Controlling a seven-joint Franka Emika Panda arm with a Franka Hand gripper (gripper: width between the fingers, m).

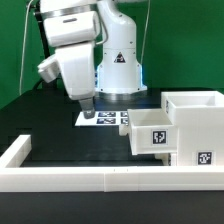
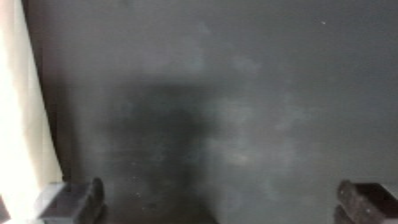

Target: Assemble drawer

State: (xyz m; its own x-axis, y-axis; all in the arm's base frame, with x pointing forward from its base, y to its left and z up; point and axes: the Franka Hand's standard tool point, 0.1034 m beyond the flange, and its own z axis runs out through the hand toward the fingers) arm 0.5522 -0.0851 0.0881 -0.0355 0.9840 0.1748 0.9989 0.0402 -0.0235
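Observation:
The white drawer case (image 1: pixel 195 128) stands at the exterior view's right, against the low white border wall, with a tag on its front. A small white tray (image 1: pixel 152 132) with a tag sits pushed partly into the case's left side. My gripper (image 1: pixel 87 103) hangs above the black table, left of the tray and apart from it, near the marker board. In the wrist view my two dark fingertips (image 2: pixel 71 203) stand wide apart with only bare dark table between them, so the gripper (image 2: pixel 217 203) is open and empty. A second tray shows partly beneath the first.
The marker board (image 1: pixel 108 119) lies flat on the table behind the gripper, in front of the robot base. The low white border wall (image 1: pixel 80 180) runs along the front and up the exterior view's left side. A white strip (image 2: pixel 15 100) shows at the wrist view's edge.

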